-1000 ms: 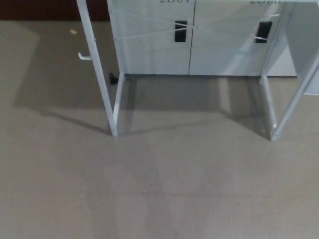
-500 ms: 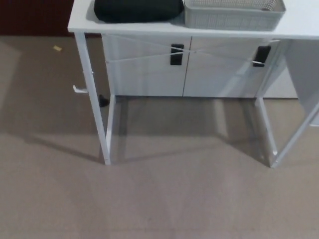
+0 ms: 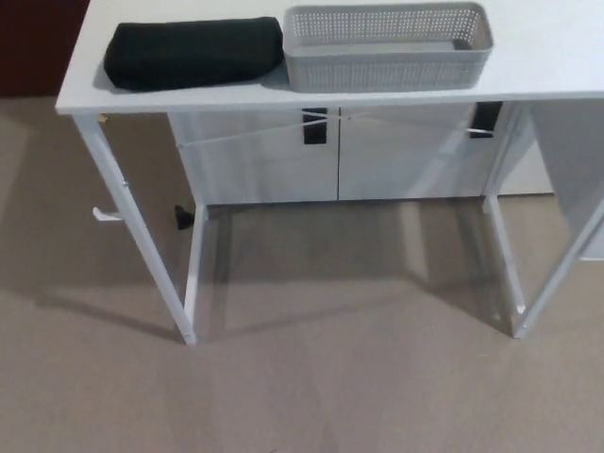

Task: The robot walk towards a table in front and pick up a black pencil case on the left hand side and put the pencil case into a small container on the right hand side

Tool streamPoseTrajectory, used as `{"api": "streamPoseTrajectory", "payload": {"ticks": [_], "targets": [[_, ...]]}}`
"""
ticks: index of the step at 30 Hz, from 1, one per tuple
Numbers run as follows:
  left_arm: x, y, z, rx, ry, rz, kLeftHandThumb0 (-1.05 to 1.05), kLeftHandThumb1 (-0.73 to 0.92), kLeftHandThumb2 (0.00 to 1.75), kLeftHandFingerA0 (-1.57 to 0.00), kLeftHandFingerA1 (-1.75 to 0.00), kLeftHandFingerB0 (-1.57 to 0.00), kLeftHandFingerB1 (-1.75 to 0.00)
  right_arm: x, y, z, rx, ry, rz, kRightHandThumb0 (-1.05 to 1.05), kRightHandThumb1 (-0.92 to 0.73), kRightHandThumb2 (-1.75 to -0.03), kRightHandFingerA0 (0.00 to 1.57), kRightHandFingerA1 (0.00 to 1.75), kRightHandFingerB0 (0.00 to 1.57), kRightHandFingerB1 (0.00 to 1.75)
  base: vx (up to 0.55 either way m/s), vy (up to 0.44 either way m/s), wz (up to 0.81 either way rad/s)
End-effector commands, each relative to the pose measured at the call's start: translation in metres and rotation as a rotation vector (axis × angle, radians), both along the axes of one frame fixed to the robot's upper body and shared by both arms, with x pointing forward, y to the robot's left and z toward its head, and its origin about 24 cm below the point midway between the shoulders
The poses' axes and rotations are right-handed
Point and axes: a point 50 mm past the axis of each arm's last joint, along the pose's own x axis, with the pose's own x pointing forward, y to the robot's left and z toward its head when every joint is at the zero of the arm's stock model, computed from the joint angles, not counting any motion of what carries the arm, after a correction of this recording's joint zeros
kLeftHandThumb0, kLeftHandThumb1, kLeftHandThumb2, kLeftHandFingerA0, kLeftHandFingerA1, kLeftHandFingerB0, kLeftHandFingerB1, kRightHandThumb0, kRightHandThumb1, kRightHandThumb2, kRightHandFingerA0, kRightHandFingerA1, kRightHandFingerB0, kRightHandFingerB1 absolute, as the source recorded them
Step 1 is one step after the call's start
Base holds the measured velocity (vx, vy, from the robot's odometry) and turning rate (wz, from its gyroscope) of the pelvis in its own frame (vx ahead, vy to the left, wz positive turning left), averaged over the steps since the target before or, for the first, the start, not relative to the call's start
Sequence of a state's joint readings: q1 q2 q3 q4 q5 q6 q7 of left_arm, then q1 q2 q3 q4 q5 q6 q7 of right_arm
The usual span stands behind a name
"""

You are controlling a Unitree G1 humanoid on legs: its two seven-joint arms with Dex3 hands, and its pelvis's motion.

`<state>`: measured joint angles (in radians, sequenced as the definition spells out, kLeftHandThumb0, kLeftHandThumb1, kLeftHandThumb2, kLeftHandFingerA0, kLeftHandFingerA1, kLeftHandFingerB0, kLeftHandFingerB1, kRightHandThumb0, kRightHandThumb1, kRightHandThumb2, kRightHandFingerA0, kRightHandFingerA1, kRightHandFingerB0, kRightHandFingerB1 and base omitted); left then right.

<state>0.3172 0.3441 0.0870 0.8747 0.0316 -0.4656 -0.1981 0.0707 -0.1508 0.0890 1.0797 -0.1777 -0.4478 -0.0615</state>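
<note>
**While the pencil case (image 3: 193,54) is lying untouched, the table (image 3: 557,57) is showing across the top of the view**

As the head camera is looking down, the black pencil case is lying flat on the white table, toward eleven o'clock in the view. At its three o'clock, the grey perforated container (image 3: 387,47) is sitting upright just beside it. Under the tabletop, white cabinet doors (image 3: 406,156) with black handles are showing above beige floor (image 3: 330,377). The left hand and right hand are both falling outside the picture, so spread or closed cannot be told.
</note>
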Motion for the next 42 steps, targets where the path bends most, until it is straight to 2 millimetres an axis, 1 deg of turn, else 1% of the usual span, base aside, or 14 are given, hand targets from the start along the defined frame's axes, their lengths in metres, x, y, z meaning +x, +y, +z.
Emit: {"api": "streamPoseTrajectory", "payload": {"ticks": [1, 2, 5, 7, 8, 9, 13, 15, 16, 23, 25, 30, 36, 42], "targets": [[0.0003, 0.0053, 0.0036, 0.034, -0.006, -0.004, -0.34, 0.71, 0.61, -0.51, -0.41, -0.43, -0.38, 0.0043, -0.0010, 0.0000, -0.018, 0.021, 0.020, -0.60, -0.86, -0.71, 0.58, 0.64, 0.31, 0.76, 0.08, 0.055, -0.08], [-0.0009, 0.0055, 0.0043, 0.038, -0.003, -0.008, -0.35, 0.72, 0.61, -0.51, -0.41, -0.43, -0.38, 0.0042, -0.0004, -0.0005, -0.017, 0.025, 0.023, -0.59, -0.86, -0.74, 0.58, 0.66, 0.37, 0.76, 0.08, 0.069, -0.08], [-0.0024, 0.0054, 0.0056, 0.047, 0.001, -0.012, -0.34, 0.72, 0.61, -0.52, -0.41, -0.44, -0.38, 0.0036, 0.0007, -0.0016, -0.013, 0.032, 0.023, -0.59, -0.85, -0.75, 0.59, 0.67, 0.39, 0.77, 0.18, -0.046, 0.13], [-0.0025, 0.0053, 0.0051, 0.043, 0.005, -0.007, -0.33, 0.71, 0.61, -0.53, -0.41, -0.44, -0.38, 0.0035, 0.0011, -0.0014, -0.010, 0.029, 0.028, -0.60, -0.84, -0.73, 0.59, 0.66, 0.36, 0.77, 0.17, -0.153, -0.04], [-0.0025, 0.0069, 0.0048, 0.048, 0.008, -0.013, -0.33, 0.71, 0.61, -0.54, -0.41, -0.45, -0.39, 0.0041, 0.0029, -0.0013, -0.018, 0.030, 0.046, -0.58, -0.85, -0.76, 0.59, 0.66, 0.40, 0.76, 0.20, 0.012, 0.08], [-0.0024, 0.0073, 0.0049, 0.058, 0.007, -0.021, -0.33, 0.71, 0.61, -0.55, -0.42, -0.45, -0.39, 0.0039, 0.0031, -0.0015, -0.015, 0.034, 0.046, -0.59, -0.86, -0.72, 0.59, 0.65, 0.35, 0.76, 0.18, -0.015, 0.10], [-0.0006, 0.0081, 0.0058, 0.072, 0.007, -0.029, -0.32, 0.72, 0.61, -0.56, -0.44, -0.47, -0.39, 0.0049, 0.0041, -0.0029, 0.002, 0.044, 0.033, -0.58, -0.84, -0.75, 0.60, 0.68, 0.33, 0.78, 0.19, -0.086, 0.10], [-0.0002, 0.0082, 0.0065, 0.069, 0.016, -0.034, -0.32, 0.73, 0.62, -0.55, -0.41, -0.46, -0.39, 0.0040, 0.0044, -0.0035, 0.005, 0.050, 0.034, -0.58, -0.84, -0.74, 0.60, 0.67, 0.34, 0.77, 0.24, -0.137, 0.14], [-0.0014, 0.0082, 0.0072, 0.072, 0.016, -0.034, -0.31, 0.73, 0.62, -0.55, -0.41, -0.47, -0.39, 0.0015, 0.0049, -0.0041, 0.005, 0.057, 0.042, -0.56, -0.85, -0.72, 0.59, 0.65, 0.34, 0.73, 0.16, -0.156, 0.14], [-0.0023, 0.0105, 0.0074, 0.091, 0.021, -0.047, -0.32, 0.73, 0.62, -0.57, -0.42, -0.48, -0.39, 0.0015, 0.0071, -0.0052, -0.001, 0.067, 0.053, -0.56, -0.85, -0.73, 0.62, 0.68, 0.37, 0.75, 0.30, -0.237, 0.33], [0.0016, 0.0111, 0.0082, 0.094, 0.018, -0.048, -0.31, 0.74, 0.62, -0.56, -0.42, -0.48, -0.39, 0.0047, 0.0083, -0.0049, 0.002, 0.065, 0.054, -0.55, -0.85, -0.73, 0.62, 0.68, 0.37, 0.75, 0.31, -0.045, 0.06], [0.0014, 0.0104, 0.0077, 0.091, 0.026, -0.048, -0.32, 0.74, 0.62, -0.56, -0.40, -0.47, -0.39, 0.0020, 0.0074, -0.0053, -0.004, 0.075, 0.068, -0.55, -0.87, -0.71, 0.61, 0.63, 0.36, 0.71, 0.30, 0.102, -0.13], [0.0028, 0.0110, 0.0092, 0.101, 0.021, -0.065, -0.31, 0.74, 0.62, -0.57, -0.41, -0.48, -0.39, 0.0007, 0.0078, -0.0060, -0.010, 0.085, 0.074, -0.56, -0.86, -0.71, 0.61, 0.64, 0.37, 0.72, 0.37, 0.310, -0.32], [-0.0001, 0.0112, 0.0087, 0.097, 0.031, -0.067, -0.32, 0.75, 0.63, -0.56, -0.41, -0.47, -0.39, -0.0035, 0.0085, -0.0066, -0.002, 0.086, 0.078, -0.55, -0.86, -0.71, 0.59, 0.63, 0.37, 0.72, 0.22, 0.121, -0.05]]}}
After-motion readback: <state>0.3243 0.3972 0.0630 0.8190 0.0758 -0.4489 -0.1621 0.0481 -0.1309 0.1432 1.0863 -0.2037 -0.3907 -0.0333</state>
